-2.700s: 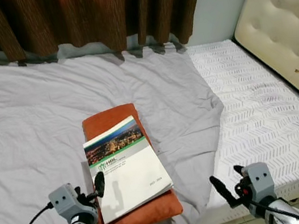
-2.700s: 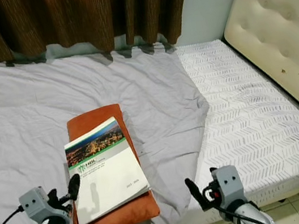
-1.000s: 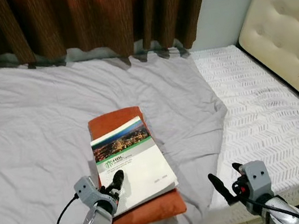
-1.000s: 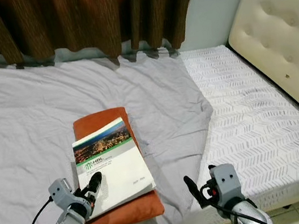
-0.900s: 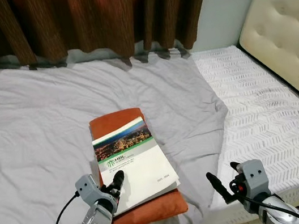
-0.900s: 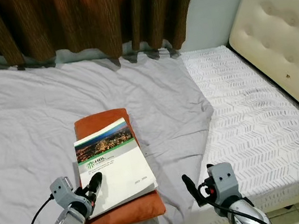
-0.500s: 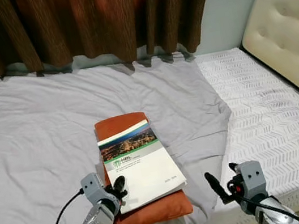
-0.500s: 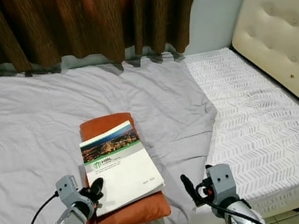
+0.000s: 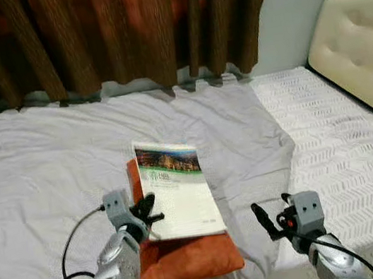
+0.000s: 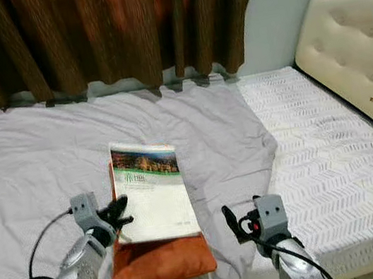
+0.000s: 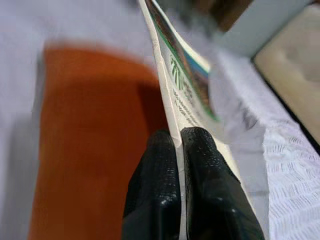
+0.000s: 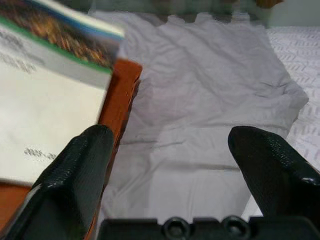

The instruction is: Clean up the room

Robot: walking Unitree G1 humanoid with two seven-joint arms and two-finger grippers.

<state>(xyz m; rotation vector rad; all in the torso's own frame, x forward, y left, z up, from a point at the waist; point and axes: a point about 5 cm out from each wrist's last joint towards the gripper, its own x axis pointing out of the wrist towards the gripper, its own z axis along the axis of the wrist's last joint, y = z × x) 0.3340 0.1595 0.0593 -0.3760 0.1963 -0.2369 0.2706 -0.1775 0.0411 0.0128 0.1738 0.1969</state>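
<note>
Pinching the near left edge of a booklet (image 9: 178, 189), the left gripper (image 9: 146, 212) has its two black fingers (image 11: 161, 190) clamped on the cover, tilting it above an orange cushion (image 9: 186, 264). The cushion lies on a grey sheet (image 9: 48, 170) spread over the left of the bed. To the right, the right gripper (image 10: 231, 223) hovers near the sheet's edge, fingers spread wide with nothing between them. Brown curtains (image 9: 118, 29) hang at the far side; a cream padded headboard (image 9: 362, 53) appears to stand at far right.

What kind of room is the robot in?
Most likely a bedroom: there is a bed with a grey sheet, a padded cream headboard, and brown curtains behind it.
</note>
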